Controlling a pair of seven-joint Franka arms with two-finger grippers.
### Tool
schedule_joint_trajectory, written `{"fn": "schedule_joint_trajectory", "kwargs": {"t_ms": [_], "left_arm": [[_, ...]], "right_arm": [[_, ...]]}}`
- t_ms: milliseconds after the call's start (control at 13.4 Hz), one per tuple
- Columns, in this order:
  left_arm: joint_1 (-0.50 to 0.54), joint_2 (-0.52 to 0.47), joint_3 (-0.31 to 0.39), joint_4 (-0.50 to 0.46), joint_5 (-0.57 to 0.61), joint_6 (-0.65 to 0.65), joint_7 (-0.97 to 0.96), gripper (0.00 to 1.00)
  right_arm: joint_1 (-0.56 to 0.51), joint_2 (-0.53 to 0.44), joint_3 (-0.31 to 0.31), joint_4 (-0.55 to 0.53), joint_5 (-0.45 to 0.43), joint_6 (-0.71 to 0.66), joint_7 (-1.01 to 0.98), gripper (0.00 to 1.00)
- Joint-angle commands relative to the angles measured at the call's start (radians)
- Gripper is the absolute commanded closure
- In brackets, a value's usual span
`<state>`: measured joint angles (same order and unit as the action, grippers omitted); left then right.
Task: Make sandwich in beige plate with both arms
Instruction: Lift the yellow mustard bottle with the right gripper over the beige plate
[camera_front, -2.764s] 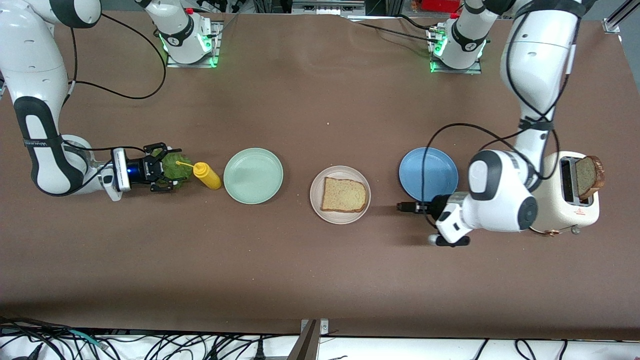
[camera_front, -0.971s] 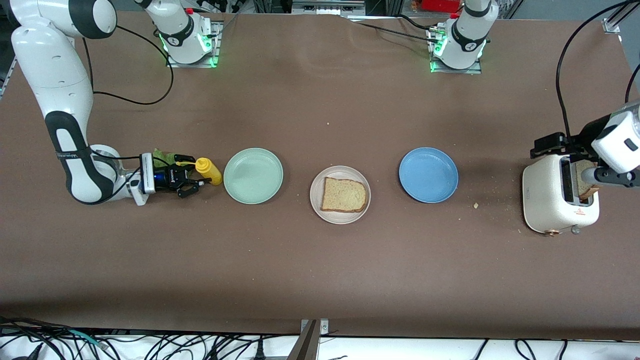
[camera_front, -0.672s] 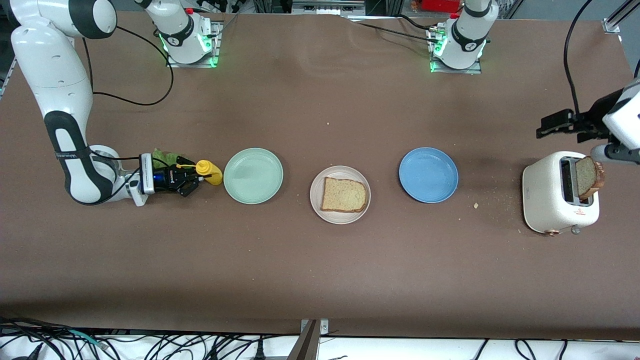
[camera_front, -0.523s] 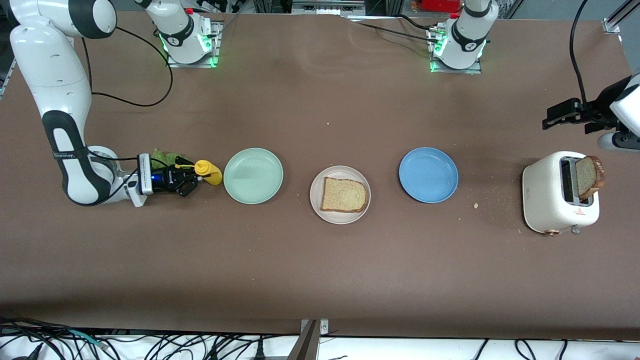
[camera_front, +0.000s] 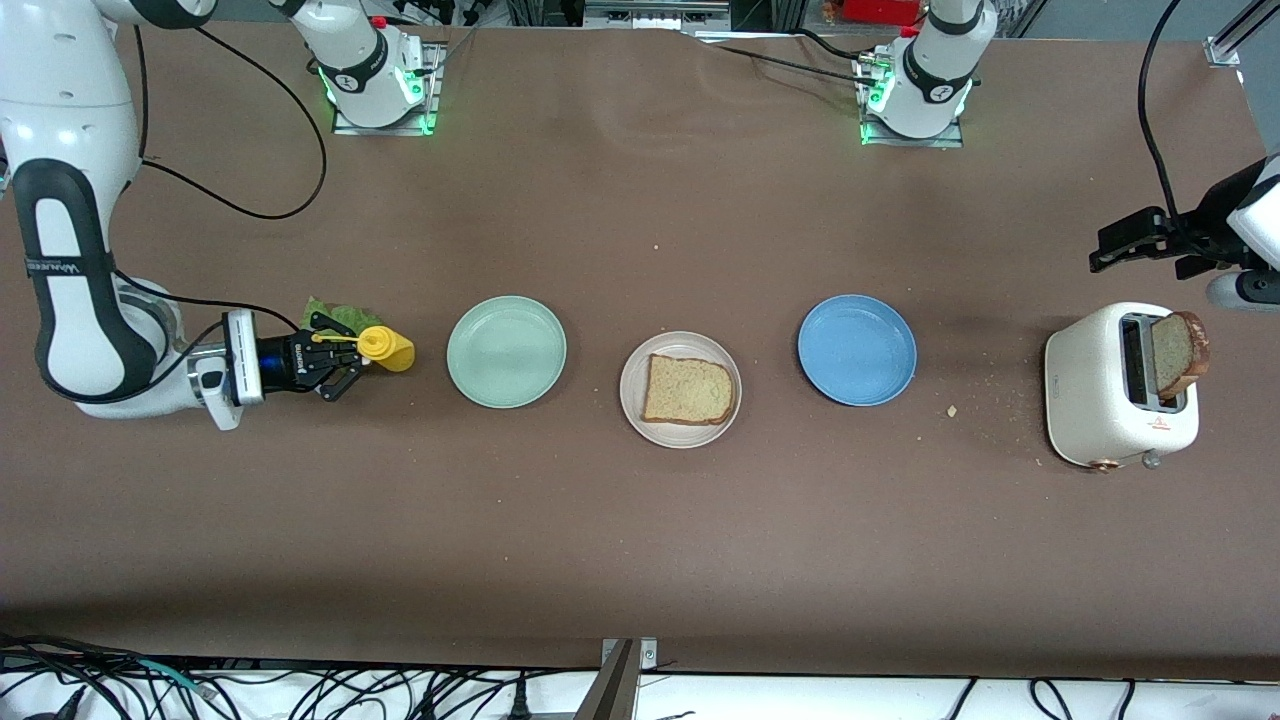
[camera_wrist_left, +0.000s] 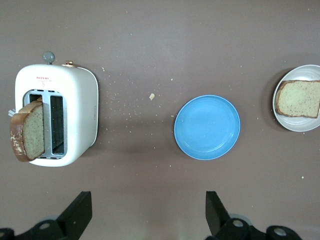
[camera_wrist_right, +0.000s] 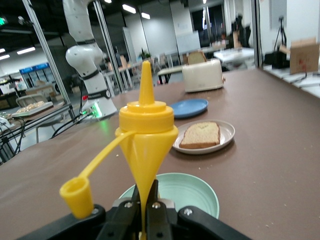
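Observation:
A tan bread slice (camera_front: 688, 389) lies on the beige plate (camera_front: 632, 395) at the table's middle. A second slice (camera_front: 1178, 352) stands up out of the white toaster (camera_front: 1100, 400) at the left arm's end. The green lettuce leaf (camera_front: 335, 314) lies beside my right gripper (camera_front: 352, 352), which is shut on a yellow mustard bottle (camera_front: 385, 348), pinched thin between the fingers in the right wrist view (camera_wrist_right: 147, 145). My left gripper (camera_front: 1110, 250) is open and empty in the air by the toaster. The left wrist view shows the toaster (camera_wrist_left: 75, 115), its slice (camera_wrist_left: 27, 132) and the beige plate (camera_wrist_left: 295, 124).
A mint-green plate (camera_front: 506, 351) sits between the bottle and the beige plate. A blue plate (camera_front: 857, 349) sits between the beige plate and the toaster. Crumbs lie on the brown table (camera_front: 640, 540) near the toaster.
My right gripper left the lettuce, shut on the mustard bottle and drew it away from the mint-green plate. My left gripper moved up and away from beside the blue plate, empty.

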<state>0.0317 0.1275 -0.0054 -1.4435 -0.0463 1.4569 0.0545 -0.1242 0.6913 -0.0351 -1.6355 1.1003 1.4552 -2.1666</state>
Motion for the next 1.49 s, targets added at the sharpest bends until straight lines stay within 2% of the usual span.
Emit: {"fn": "schedule_joint_trajectory", "kwargs": {"t_ms": [0, 374, 523, 747, 971, 1046, 1195, 1419], "left_arm": [[-0.004, -0.035, -0.019, -0.06, 0.034, 0.037, -0.027, 0.0], [-0.004, -0.061, -0.025, -0.101, 0.034, 0.059, -0.042, 0.0], [-0.004, -0.068, -0.025, -0.107, 0.034, 0.063, -0.042, 0.0], [-0.004, -0.098, -0.025, -0.152, 0.034, 0.092, -0.045, 0.0], [-0.004, -0.101, -0.027, -0.153, 0.036, 0.099, -0.048, 0.0], [-0.004, -0.101, -0.031, -0.153, 0.036, 0.102, -0.048, 0.0], [-0.004, -0.1, -0.034, -0.15, 0.036, 0.102, -0.048, 0.0], [-0.004, -0.098, -0.034, -0.15, 0.036, 0.102, -0.048, 0.0]], "right_arm": [[0.055, -0.048, 0.001, 0.026, -0.074, 0.072, 0.169, 1.0], [0.184, -0.068, 0.0, 0.14, -0.249, 0.168, 0.478, 1.0], [0.236, -0.079, 0.003, 0.19, -0.373, 0.209, 0.6, 1.0], [0.348, -0.084, 0.003, 0.262, -0.506, 0.241, 0.825, 1.0], [0.457, -0.084, 0.001, 0.276, -0.55, 0.322, 1.045, 1.0], [0.494, -0.084, 0.001, 0.276, -0.594, 0.359, 1.092, 1.0], [0.587, -0.084, 0.001, 0.292, -0.73, 0.399, 1.262, 1.0], [0.731, -0.079, 0.001, 0.316, -1.004, 0.413, 1.534, 1.0]]}}
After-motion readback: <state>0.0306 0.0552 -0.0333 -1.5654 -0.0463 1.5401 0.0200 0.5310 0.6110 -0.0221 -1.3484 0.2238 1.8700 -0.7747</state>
